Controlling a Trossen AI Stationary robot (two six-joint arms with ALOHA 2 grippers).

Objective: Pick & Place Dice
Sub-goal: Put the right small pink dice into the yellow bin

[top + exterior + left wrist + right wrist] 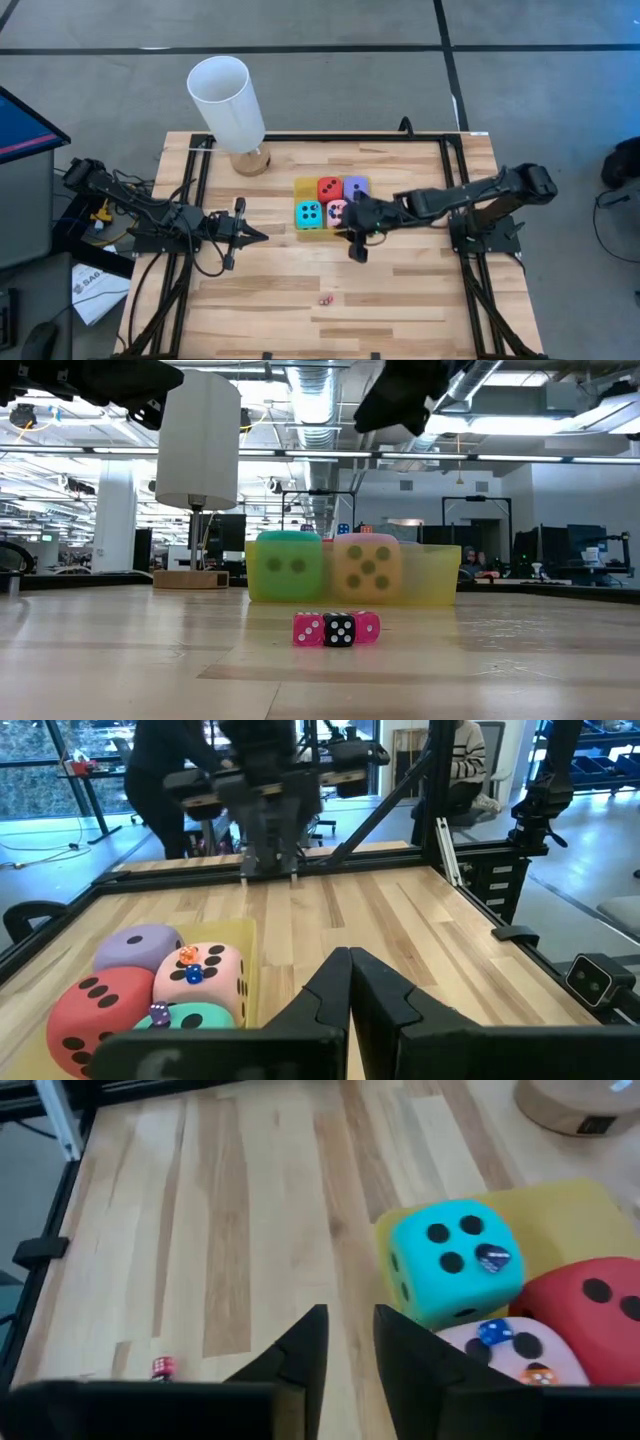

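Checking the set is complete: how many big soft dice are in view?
4, packed two-by-two in the yellow tray: red die and purple die toward the lamp, cyan die and pink die nearer the small dice.

The wooden table [300, 300] stands on grey floor [320, 25] crossed by dark lines, with a blue screen [25, 125] off its left edge. Beyond the table lies an open workspace: exposed ducts and strip lights [300, 455] overhead, monitors [535, 545] on desks behind it, and windows [50, 770] past its far end.
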